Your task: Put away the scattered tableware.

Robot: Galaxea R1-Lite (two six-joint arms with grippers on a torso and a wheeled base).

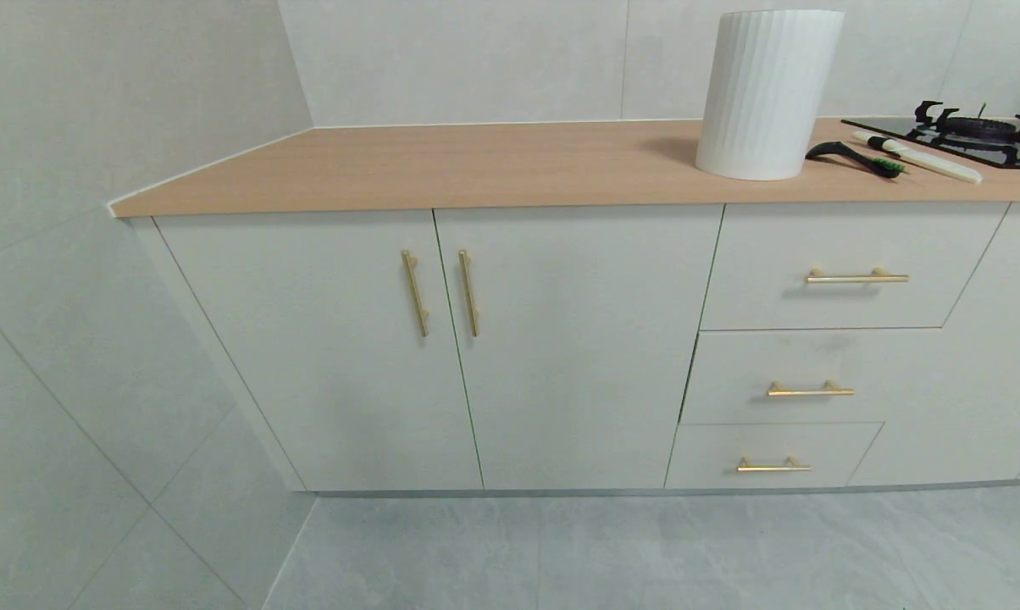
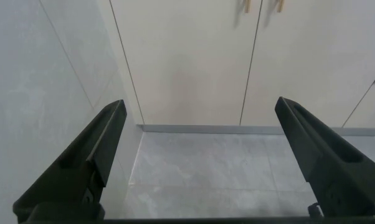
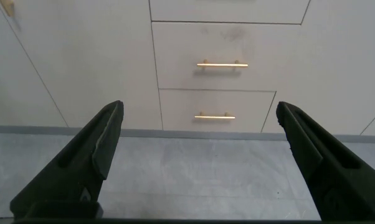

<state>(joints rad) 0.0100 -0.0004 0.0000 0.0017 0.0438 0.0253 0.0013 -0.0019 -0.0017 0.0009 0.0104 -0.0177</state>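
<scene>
A: Item one, the tableware. Where do we list it?

B: On the bench, far right end. One black utensil with a green tip and one white utensil lie close side by side between the pot and the hob.

A: Long axes?

B: Both run roughly along the bench, slanting a little toward its front edge at the hob end. The pot stands upright just beside the black one.

A: Item two, our hands.

B: Left hand: fingers spread wide, nothing between them, held low and facing the doors and the floor. Right hand: also spread wide and empty, facing the lower drawers.

A: Which way is the tableware from us?

B: Up and to the right of both hands, well apart from either. We judge the right arm nearer, since it faces the drawers under that end of the bench.

A: Note for the next move?

B: We reckon the right hand must rise above the bench and close across a utensil's long axis, a finger on each side. The pot looks the likely home, but we cannot see into it.
</scene>
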